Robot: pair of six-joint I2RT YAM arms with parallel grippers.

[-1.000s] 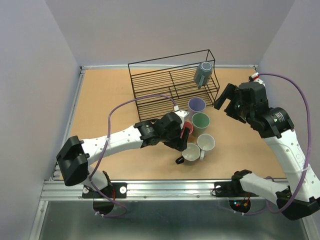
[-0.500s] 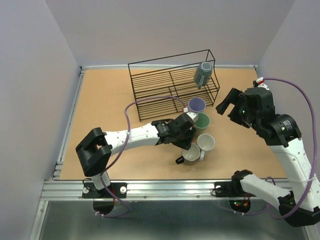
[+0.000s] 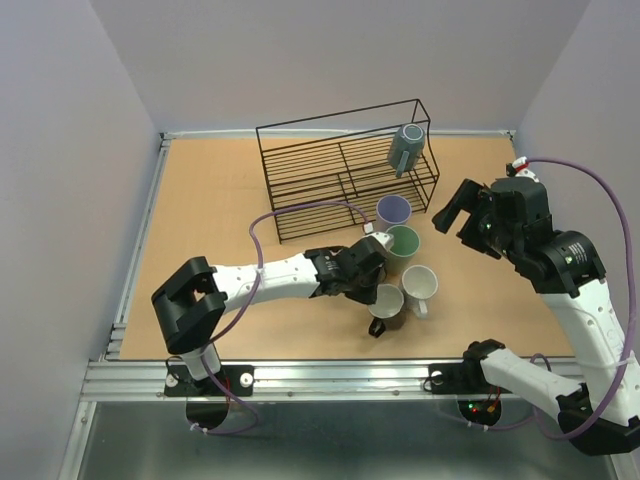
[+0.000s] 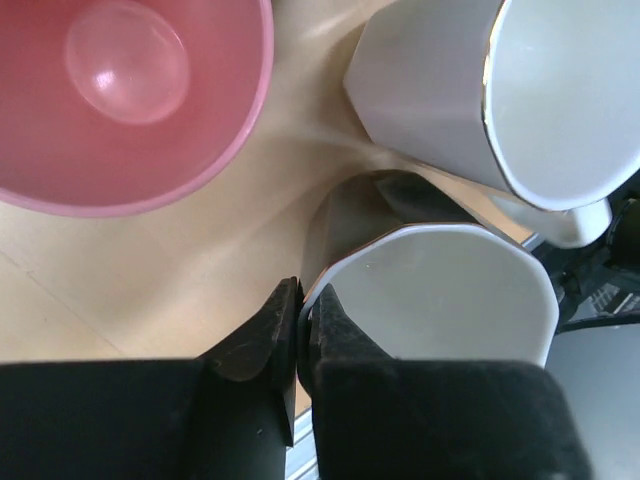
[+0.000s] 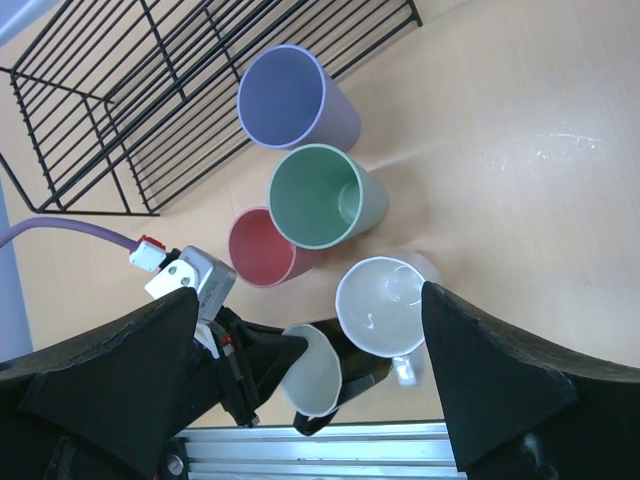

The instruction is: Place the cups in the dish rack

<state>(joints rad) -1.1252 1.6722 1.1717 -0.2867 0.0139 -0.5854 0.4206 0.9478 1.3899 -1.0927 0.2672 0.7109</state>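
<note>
Though tilted, black mug (image 4: 440, 300) in tool (image 4: 303, 303).

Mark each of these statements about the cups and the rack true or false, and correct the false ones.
1. The left end effector is shut on the rim of the black mug. True.
2. The right end effector grips the green cup. False: it is open and holds nothing, off to the side of the cups.
3. A grey-blue mug is in the rack. True.
4. The lavender cup is in the rack. False: it stands upright on the table, just in front of the rack, next to the green cup.
</note>
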